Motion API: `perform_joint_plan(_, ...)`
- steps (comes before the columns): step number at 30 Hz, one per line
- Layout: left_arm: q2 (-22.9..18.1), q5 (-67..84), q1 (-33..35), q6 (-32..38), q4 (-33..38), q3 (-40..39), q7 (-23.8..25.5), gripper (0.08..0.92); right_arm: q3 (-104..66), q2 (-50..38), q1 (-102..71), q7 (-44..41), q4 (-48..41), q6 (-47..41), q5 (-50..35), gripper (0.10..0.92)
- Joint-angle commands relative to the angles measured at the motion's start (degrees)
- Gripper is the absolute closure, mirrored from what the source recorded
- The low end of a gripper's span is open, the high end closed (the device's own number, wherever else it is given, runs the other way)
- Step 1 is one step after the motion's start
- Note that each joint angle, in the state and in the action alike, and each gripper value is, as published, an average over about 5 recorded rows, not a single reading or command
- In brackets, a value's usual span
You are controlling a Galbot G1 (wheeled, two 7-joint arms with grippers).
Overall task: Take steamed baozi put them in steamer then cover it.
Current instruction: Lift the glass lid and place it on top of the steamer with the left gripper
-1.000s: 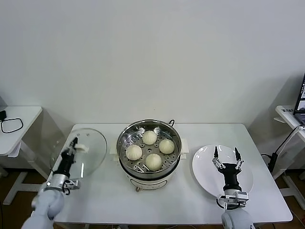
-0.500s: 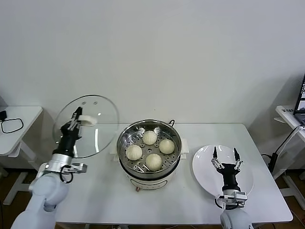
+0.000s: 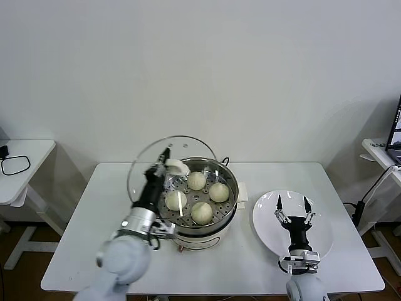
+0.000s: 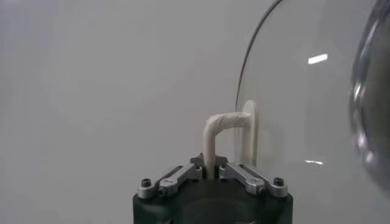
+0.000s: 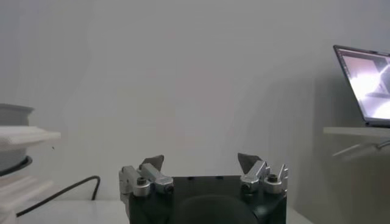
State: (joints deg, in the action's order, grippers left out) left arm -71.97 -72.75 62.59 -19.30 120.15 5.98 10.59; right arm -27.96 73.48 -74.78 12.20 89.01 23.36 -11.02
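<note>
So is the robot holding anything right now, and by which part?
Yes: the left tool is shut on the cream handle of the glass cover. The right tool is open and holds nothing.

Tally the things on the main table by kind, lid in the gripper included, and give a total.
Steamed baozi: 4, all inside the steamer
Steamer: 1
Cover: 1, tilted, held by its handle in the left gripper
White plate: 1, bare, with the open right gripper above it
Total: 7
</note>
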Motion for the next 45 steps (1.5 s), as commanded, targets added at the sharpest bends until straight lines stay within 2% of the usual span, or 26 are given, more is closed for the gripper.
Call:
perform_joint_plan(1, -8.5, -13.9, -3.0, -7.2, -6.4, -10.7, 10.2, 0.807, 0.1, 0.7, 0.6, -0.1, -1.6, -0.3, 0.4, 0.203)
perform_joint_plan(18, -11.1, -15.1, -4.6, -7.6, -13.9, -8.9, 9.1, 0.807, 0.0, 0.9, 1.2, -0.2, -2.7, -0.1, 0.9, 0.203)
perform_joint_plan(45, -11.9, -17.2, -5.4, -6.5, -15.7, -8.0, 8.7, 0.807, -0.4, 1.0, 0.9, -0.3, -2.9, 0.4, 0.9, 0.203)
